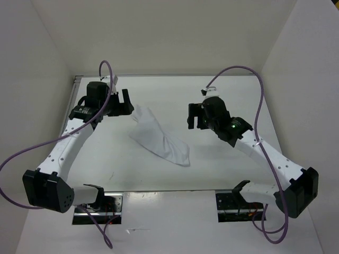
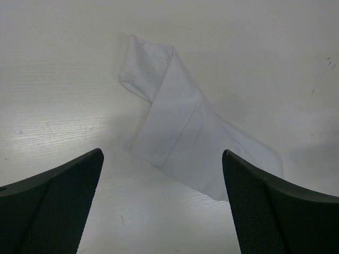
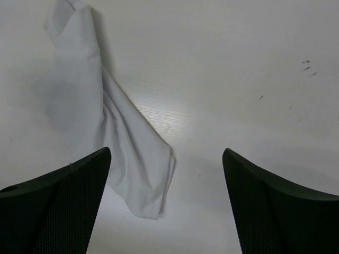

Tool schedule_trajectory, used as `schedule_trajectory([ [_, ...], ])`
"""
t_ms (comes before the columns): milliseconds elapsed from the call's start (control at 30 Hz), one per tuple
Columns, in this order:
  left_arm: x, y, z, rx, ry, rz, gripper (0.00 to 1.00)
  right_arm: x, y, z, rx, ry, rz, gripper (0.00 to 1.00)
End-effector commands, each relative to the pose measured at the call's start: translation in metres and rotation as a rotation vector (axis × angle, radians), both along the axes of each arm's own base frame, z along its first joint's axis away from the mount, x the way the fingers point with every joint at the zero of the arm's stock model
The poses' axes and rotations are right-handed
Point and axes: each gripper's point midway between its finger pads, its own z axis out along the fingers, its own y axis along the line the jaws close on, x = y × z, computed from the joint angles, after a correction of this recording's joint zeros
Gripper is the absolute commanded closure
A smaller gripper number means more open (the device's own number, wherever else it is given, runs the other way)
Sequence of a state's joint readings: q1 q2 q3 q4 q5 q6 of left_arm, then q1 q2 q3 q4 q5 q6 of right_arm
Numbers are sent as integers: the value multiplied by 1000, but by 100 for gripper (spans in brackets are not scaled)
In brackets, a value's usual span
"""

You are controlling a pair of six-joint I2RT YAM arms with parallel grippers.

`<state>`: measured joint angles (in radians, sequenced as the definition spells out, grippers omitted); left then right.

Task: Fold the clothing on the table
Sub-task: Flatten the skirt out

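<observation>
The white clothing (image 1: 159,137) lies in a long, wrinkled diagonal strip on the table (image 1: 175,174), between the two arms. In the left wrist view the clothing (image 2: 180,127) shows a folded-over upper end. It appears in the right wrist view as a narrow draped strip (image 3: 114,132) at the left. My left gripper (image 1: 126,100) hovers just beyond the cloth's upper left end, open, nothing between its fingers (image 2: 63,201). My right gripper (image 1: 194,116) hangs to the right of the cloth, apart from it, open and empty, its fingers (image 3: 275,206) wide.
Upright white walls (image 1: 47,63) close in the table at the left, back and right. Purple cables (image 1: 249,74) loop above both arms. The arm bases (image 1: 98,203) sit at the near edge. Faint scuff marks (image 3: 307,66) dot the tabletop.
</observation>
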<state>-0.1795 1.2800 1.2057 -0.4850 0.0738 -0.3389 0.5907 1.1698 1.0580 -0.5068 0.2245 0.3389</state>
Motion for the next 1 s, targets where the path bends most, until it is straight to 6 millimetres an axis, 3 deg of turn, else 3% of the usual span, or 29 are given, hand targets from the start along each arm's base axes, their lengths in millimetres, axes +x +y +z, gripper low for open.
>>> schedule_trajectory([
  [0,-1,-4,3,6,-26,-40,1,11,27,21,-46,-72,35,10],
  [33,-3,-4,7,4,-38,-40,1,9,42,27,-46,-85,64,10],
  [100,-5,-3,7,4,-40,-40,1,15,58,15,-101,-67,94,10],
  [167,-11,-6,12,1,-56,-49,1,17,81,19,-104,-76,125,11],
  [200,-12,-6,6,-5,-42,-44,6,20,91,17,-113,-80,146,12],
  [267,-18,-5,12,-9,-61,-43,29,23,121,7,-152,-71,187,15],
  [300,-20,-4,15,-10,-72,-43,71,23,132,2,-179,-74,207,15],
  [333,-23,-4,8,-18,-59,-37,90,27,147,-5,-195,-76,214,18],
  [367,-25,-3,7,-40,-51,-9,100,22,160,-10,-218,-82,237,20],
  [467,-37,-1,7,-57,-78,-1,100,20,196,-19,-199,-67,305,25],
  [567,-46,0,10,-63,-108,-2,99,19,219,-31,-178,-42,346,29],
  [667,-54,2,14,-54,-122,-9,51,19,238,-41,-166,-26,382,29],
  [767,-62,8,9,-52,-109,24,42,10,264,-50,-164,-26,442,29],
  [800,-65,11,11,-54,-112,42,23,11,270,-52,-154,-27,450,29],
  [900,-73,14,4,-52,-95,58,19,2,295,-75,-192,-18,504,33],
  [967,-74,27,3,-35,-90,139,19,1,307,-90,-214,-11,523,35],
])
